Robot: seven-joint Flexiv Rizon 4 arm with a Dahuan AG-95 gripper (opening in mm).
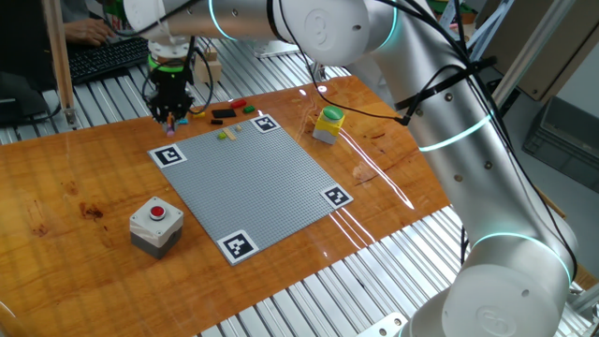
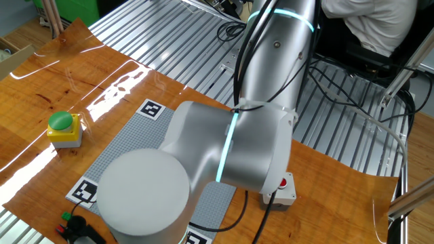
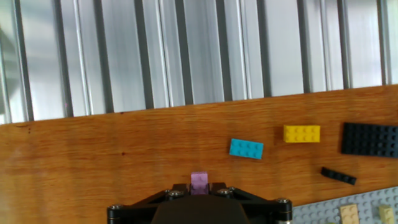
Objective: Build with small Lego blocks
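Observation:
My gripper (image 1: 170, 118) hangs over the wooden table just past the far left corner of the grey baseplate (image 1: 248, 183). In the hand view the gripper (image 3: 199, 187) is shut on a small pink Lego block (image 3: 199, 180), which sticks out between the jaws. Loose blocks lie on the wood to its right: a cyan one (image 3: 246, 149), a yellow one (image 3: 302, 134), a black plate (image 3: 370, 139) and a thin black piece (image 3: 339, 176). Tan blocks (image 3: 349, 213) sit on the baseplate's edge. The other fixed view is mostly filled by the arm, which hides the gripper.
A yellow box with a green button (image 1: 328, 122) stands at the baseplate's far right. A grey box with a red button (image 1: 155, 225) sits near its left front. Ribbed metal table lies beyond the wooden board's far edge.

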